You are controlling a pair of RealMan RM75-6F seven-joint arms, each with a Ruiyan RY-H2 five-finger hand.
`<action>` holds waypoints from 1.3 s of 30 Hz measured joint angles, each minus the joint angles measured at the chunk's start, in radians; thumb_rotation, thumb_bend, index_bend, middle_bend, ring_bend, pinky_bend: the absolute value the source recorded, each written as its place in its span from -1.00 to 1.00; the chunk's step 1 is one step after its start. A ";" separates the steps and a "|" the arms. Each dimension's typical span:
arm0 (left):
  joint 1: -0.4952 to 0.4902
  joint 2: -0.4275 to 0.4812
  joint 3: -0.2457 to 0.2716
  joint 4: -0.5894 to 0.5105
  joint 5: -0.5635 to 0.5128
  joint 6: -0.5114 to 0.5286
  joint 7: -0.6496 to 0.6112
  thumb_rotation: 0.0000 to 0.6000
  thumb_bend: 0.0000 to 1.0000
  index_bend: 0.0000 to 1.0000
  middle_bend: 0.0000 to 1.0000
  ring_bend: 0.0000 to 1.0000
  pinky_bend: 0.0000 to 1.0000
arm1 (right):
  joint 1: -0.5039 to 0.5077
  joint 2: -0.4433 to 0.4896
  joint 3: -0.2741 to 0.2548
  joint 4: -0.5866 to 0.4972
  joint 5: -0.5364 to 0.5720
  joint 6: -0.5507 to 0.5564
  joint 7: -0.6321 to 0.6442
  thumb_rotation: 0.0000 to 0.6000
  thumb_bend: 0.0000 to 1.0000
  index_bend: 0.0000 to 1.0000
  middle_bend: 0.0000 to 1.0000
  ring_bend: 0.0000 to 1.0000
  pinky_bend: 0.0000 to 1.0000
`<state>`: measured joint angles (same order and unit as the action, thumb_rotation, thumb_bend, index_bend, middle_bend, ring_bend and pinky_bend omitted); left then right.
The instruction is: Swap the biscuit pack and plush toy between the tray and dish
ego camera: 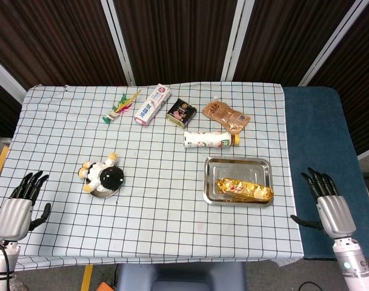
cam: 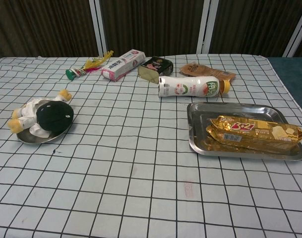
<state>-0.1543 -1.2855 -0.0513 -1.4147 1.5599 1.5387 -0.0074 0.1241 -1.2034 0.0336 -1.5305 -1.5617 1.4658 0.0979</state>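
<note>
Checked counter [ego camera: 160, 200]: biscuit pack [ego camera: 245, 190] in tray [ego camera: 237, 165], plush toy [ego camera: 102, 174] on dish [cam: 27, 137] left of tray; left hand [ego camera: 17, 209] and right hand [ego camera: 331, 203] released, empty; swap unstarted, first grasp likely next.

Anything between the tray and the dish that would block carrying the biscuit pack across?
Nothing visible does. Between the tray holding the biscuit pack and the dish under the plush toy lies only checked cloth.

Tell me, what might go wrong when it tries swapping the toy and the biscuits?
The plush toy nearly covers its small dish, so grasping it could drag or tip the dish. The biscuit pack looks glossy and lies flat in the tray, so fingers might slip or crush it. The bottle lying just behind the tray could get knocked and roll. Both the left hand and right hand are open at the table's edges.
</note>
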 measured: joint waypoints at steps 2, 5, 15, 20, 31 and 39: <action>0.001 -0.002 -0.002 -0.001 -0.002 0.001 0.006 1.00 -0.06 -0.84 -0.91 -0.94 -0.50 | -0.004 -0.005 0.000 0.004 -0.005 0.009 0.003 1.00 -0.91 -1.00 -1.00 -1.00 -1.00; 0.001 -0.005 -0.003 -0.004 -0.005 -0.002 0.015 1.00 -0.06 -0.84 -0.91 -0.94 -0.50 | -0.007 -0.007 0.000 0.006 -0.004 0.012 0.003 1.00 -0.91 -1.00 -1.00 -1.00 -1.00; -0.008 -0.010 -0.007 0.001 -0.028 -0.036 0.005 1.00 -0.06 -0.83 -0.85 -0.93 -0.50 | -0.004 -0.053 0.011 0.054 -0.012 0.028 -0.012 1.00 -0.91 -1.00 -1.00 -1.00 -1.00; -0.006 -0.002 -0.009 -0.007 -0.044 -0.046 -0.015 1.00 -0.06 -0.82 -0.81 -0.92 -0.50 | 0.000 -0.085 0.005 0.086 -0.029 0.033 -0.016 1.00 -0.91 -1.00 -1.00 -1.00 -1.00; -0.004 0.009 -0.010 -0.026 -0.047 -0.050 -0.032 1.00 -0.06 -0.80 -0.77 -0.90 -0.50 | 0.028 -0.105 0.020 0.096 -0.017 -0.006 -0.021 1.00 -0.91 -0.98 -0.88 -0.77 -0.97; 0.000 0.012 -0.015 -0.027 -0.047 -0.039 -0.049 1.00 -0.07 -0.80 -0.76 -0.90 -0.50 | 0.140 -0.170 0.059 0.135 0.033 -0.182 -0.054 1.00 -0.91 -0.80 -0.76 -0.69 -0.84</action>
<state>-0.1546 -1.2734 -0.0661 -1.4417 1.5128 1.4995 -0.0567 0.2637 -1.3731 0.0926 -1.3957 -1.5289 1.2838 0.0435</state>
